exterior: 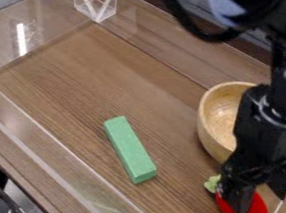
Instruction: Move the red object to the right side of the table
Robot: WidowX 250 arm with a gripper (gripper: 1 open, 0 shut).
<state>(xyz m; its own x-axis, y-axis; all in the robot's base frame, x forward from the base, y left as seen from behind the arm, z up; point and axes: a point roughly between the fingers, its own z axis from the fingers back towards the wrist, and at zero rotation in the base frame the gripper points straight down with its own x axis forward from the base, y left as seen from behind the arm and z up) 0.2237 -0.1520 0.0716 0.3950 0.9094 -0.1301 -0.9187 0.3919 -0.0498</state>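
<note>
No readable writing anywhere.

I have one view to work from, so there is no second angle to share any part of the scene with. My camera sits above the table and looks down at a slant, the table's edges running diagonally across my picture. It is near enough that the table fills most of my view, with the robot arm reaching in from the top right.
</note>
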